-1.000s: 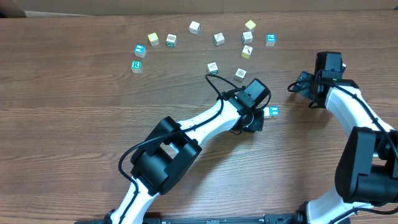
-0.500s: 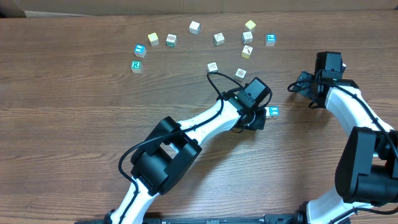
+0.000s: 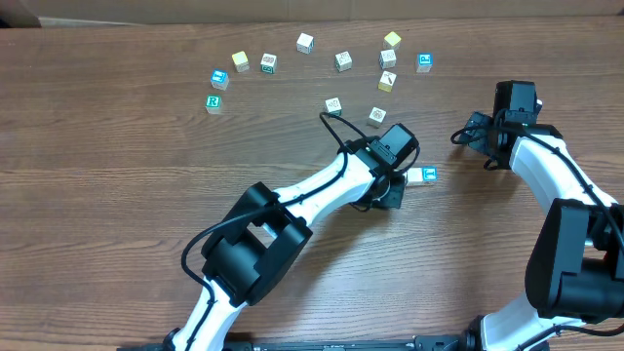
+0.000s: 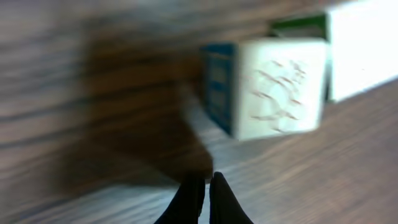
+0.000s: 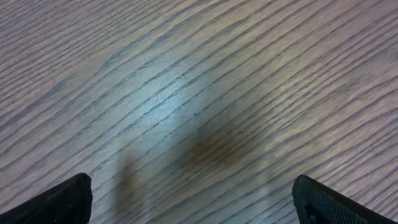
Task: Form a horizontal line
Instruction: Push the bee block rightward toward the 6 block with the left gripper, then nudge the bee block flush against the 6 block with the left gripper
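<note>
A short row of small wooden cubes lies on the table by my left gripper [image 3: 398,185]. The overhead view shows a plain cream cube [image 3: 415,176] touching a blue-picture cube [image 3: 430,175]; any cube further left is hidden under the gripper. The left wrist view shows, blurred, a cream-faced cube with a blue side [image 4: 273,87] and a green-edged cube [image 4: 360,50] behind it. My left gripper [image 4: 207,186] is shut and empty, just short of the cubes. My right gripper [image 3: 471,134] is open and empty over bare wood [image 5: 193,193].
Several loose cubes lie in an arc at the back: a green "R" cube [image 3: 214,101], a blue one [image 3: 219,78], yellow ones [image 3: 239,61] [image 3: 392,39] [image 3: 386,82], a blue one [image 3: 424,61], and grey-marked ones [image 3: 333,105] [image 3: 377,115].
My left gripper has drawn back slightly to the left, uncovering more of the cream cube. The cubes and the right arm have stayed put.
</note>
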`<state>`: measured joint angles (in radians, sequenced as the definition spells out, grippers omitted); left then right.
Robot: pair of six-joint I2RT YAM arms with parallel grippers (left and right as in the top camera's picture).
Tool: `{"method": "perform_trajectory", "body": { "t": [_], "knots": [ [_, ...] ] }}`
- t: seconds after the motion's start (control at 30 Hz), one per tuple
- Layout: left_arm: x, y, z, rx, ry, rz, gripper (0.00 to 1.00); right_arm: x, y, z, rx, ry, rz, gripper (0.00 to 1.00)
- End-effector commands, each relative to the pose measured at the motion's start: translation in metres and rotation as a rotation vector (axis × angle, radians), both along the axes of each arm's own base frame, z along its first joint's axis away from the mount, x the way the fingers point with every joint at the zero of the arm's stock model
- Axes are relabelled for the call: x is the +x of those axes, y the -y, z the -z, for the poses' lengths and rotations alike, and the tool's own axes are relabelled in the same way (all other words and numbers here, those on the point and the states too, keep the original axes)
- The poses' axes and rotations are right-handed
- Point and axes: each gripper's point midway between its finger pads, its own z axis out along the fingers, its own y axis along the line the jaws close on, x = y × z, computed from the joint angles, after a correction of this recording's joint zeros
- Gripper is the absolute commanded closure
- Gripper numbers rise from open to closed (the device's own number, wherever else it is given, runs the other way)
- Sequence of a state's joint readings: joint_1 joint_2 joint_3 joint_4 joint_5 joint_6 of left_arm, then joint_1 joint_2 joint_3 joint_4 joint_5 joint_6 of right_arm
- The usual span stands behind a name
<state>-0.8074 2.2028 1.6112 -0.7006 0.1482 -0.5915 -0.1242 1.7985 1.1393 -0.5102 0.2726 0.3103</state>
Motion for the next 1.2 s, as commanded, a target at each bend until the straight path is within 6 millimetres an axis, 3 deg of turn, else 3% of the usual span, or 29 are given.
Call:
{"method": "perform_trajectory", "body": {
  "t": [0.0, 0.17, 0.33, 1.17],
  "knots": [
    [0.029, -0.014, -0.023, 0.017, 0.098, -0.056, 0.96, 0.005, 0.002, -0.006, -0.007, 0.018, 0.003, 0.0],
    [0.047, -0.02, -0.026, 0.0, 0.13, -0.092, 0.96, 0.005, 0.002, -0.006, -0.007, 0.018, 0.003, 0.0],
    [0.055, -0.012, -0.028, -0.031, 0.161, -0.095, 0.96, 0.005, 0.002, -0.006, -0.007, 0.018, 0.003, 0.0],
    [0.036, 0.015, -0.032, -0.12, 0.113, -0.03, 0.96, 0.005, 0.002, -0.006, -0.007, 0.018, 0.003, 0.0]
  ]
}}
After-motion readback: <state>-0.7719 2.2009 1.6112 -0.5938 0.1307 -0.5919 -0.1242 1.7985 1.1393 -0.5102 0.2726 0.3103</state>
